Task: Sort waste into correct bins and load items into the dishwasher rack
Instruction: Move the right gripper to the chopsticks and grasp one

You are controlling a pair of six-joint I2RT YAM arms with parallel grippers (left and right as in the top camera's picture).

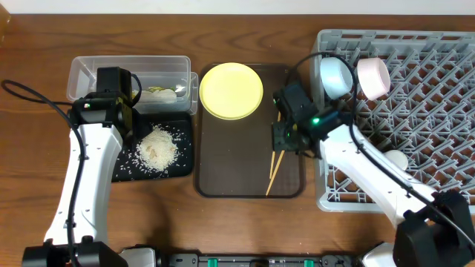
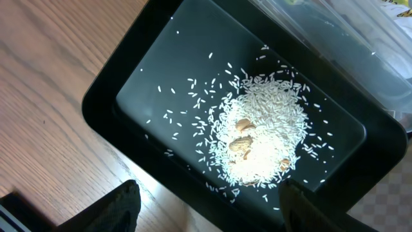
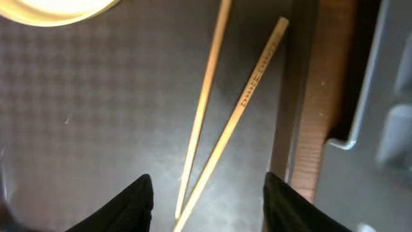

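Note:
A heap of white rice (image 1: 157, 148) (image 2: 261, 135) with a few tan bits lies in the black tray (image 1: 122, 172) (image 2: 154, 71). The wrapper (image 1: 159, 93) lies in the clear tub (image 1: 89, 74) (image 2: 360, 45). My left gripper (image 1: 125, 122) (image 2: 209, 209) is open and empty, straddling the black tray's edge. The wooden chopsticks (image 1: 276, 167) (image 3: 241, 113) lie side by side on the brown serving tray (image 1: 237, 163) (image 3: 96, 116). My right gripper (image 1: 288, 137) (image 3: 206, 203) is open just above them, their ends between its fingers. The yellow plate (image 1: 231, 90) (image 3: 51, 6) sits at the tray's far end.
The grey dishwasher rack (image 1: 415, 126) (image 3: 386, 129) stands at the right, right beside the serving tray. It holds a light blue bowl (image 1: 335, 76), a pale bowl (image 1: 373, 78) and a small pale cup (image 1: 397, 159). Bare wood table shows at the front left.

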